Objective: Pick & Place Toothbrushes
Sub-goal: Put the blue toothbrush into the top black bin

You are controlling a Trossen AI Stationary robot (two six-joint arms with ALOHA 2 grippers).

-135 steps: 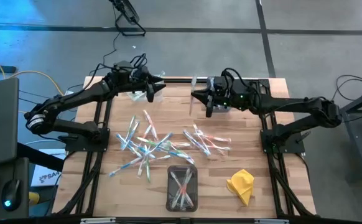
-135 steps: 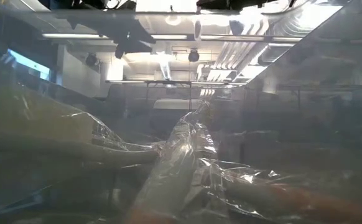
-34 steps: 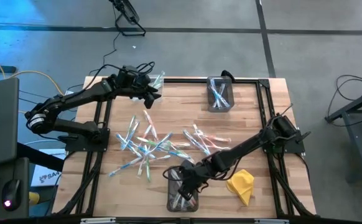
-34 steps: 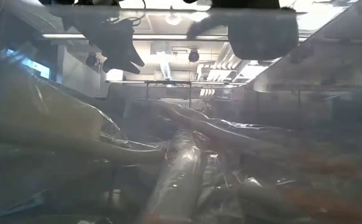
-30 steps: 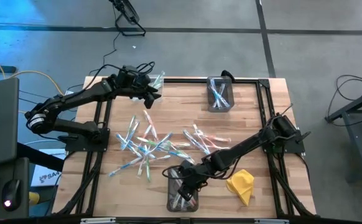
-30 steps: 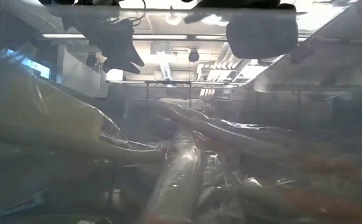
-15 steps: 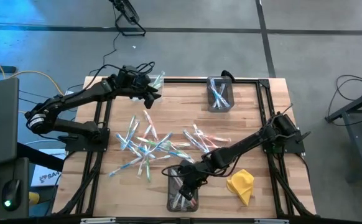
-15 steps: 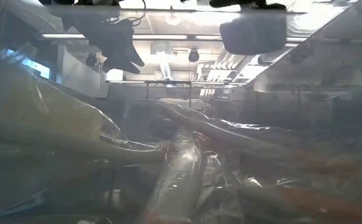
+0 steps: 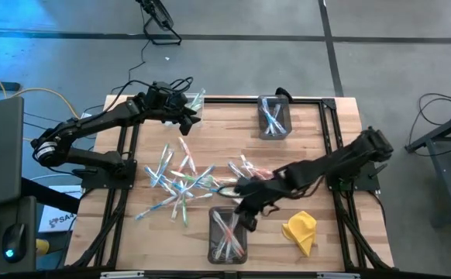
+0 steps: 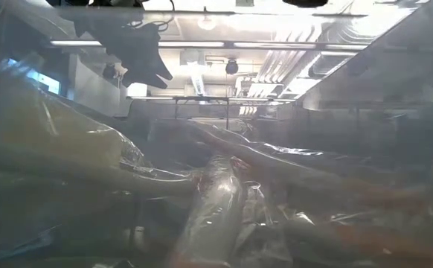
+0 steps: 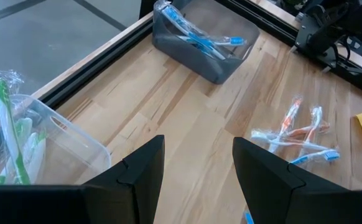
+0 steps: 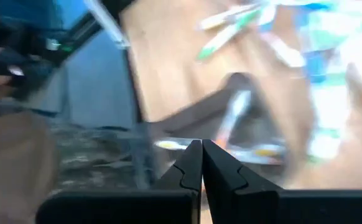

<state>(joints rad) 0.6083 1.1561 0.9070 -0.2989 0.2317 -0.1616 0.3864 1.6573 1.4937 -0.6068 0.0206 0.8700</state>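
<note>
You have three bins partly filled, at 12 o'clock, 6 o'clock and the 11 o'clock corner, but most toothbrushes (image 9: 183, 180) lie loose mid-desk (image 9: 311, 139); your right claw (image 9: 250, 222) is pinched empty, the left claw (image 9: 192, 116) half open.

Crinkled plastic wrap (image 10: 216, 201) fills the lower part of the low view, hiding the table.

Right wrist view motion-blurred; low view hazy with ceiling-light glare.
</note>
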